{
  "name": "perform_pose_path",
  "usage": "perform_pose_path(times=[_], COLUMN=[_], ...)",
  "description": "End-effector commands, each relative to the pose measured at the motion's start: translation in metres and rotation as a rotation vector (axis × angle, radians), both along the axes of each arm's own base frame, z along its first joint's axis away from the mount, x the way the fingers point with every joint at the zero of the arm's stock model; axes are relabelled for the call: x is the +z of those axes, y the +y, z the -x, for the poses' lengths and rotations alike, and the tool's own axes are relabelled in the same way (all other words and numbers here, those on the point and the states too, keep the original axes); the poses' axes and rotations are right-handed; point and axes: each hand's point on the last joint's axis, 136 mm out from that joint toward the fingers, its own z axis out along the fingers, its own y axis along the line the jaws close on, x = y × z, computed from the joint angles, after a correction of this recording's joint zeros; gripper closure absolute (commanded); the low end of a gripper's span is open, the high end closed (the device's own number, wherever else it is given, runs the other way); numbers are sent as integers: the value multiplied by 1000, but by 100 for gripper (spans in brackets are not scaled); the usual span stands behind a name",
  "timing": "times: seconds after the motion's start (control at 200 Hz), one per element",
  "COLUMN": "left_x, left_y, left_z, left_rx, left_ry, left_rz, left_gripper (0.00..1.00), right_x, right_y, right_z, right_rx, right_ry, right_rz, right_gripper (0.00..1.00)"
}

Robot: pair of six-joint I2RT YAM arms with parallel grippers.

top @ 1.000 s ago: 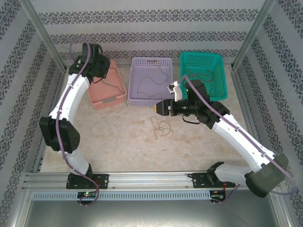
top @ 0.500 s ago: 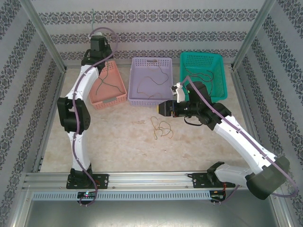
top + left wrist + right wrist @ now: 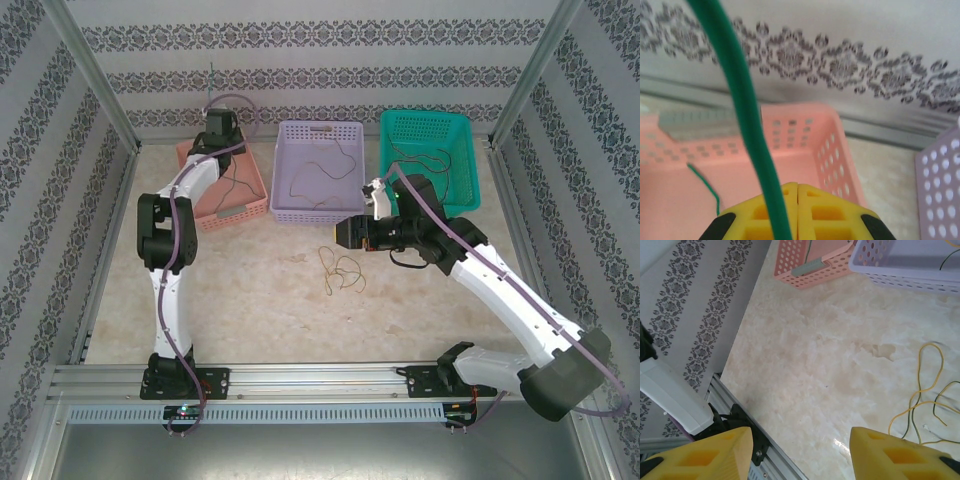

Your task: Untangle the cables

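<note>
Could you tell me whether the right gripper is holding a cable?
No, the right gripper is open, and bare table shows between its fingers.

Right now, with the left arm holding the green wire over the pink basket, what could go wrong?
The left gripper pinches the green cable above the pink basket; released here, its free length might flop over the rim.
The open right gripper could catch the yellow cable and the dark cable together, tightening the tangle.

Three baskets [image 3: 315, 213], two arms [image 3: 500, 290], one loose tangle of cables [image 3: 342, 270].
</note>
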Motion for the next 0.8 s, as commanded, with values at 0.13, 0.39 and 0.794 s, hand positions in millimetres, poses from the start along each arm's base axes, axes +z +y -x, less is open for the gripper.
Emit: perform_pose_path(times=[0.13, 0.39, 0.794], left_x=[25, 2, -54], left_y=[-10, -7, -16], left_z=[23, 39, 59], left_rx=[89, 165, 220], left_ry=[-42, 48, 290], left_rz=[205, 337, 532], left_gripper=[100, 100, 97], right_x=[-1, -3, 0], right_y=[3, 2, 1], right_z=[-8, 1, 9], right_rx=[-6, -3, 3], right_ry=[4, 6, -5], right_rz=[-16, -16, -16], right_gripper=[46, 47, 47])
